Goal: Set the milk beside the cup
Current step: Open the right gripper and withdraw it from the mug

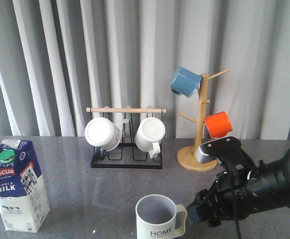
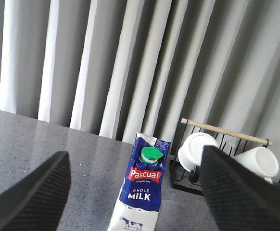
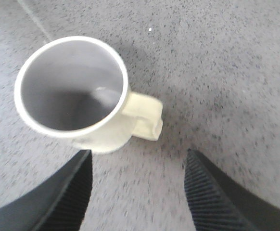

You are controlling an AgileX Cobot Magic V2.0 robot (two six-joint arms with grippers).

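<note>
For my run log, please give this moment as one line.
milk: upright, table left, not held | cup: upright, front centre | left gripper: open, facing milk | right gripper: open, by cup handle

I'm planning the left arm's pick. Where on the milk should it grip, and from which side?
Grip the milk across its flat side walls, about mid-height, below the sloped gable and green cap. It stands upright at the table's left with open space around it, and the open left gripper already faces it level from the front, so coming in level from there looks best.

Mug rack (image 1: 126,149), mug tree (image 1: 201,130), curtain (image 1: 135,50)
</note>
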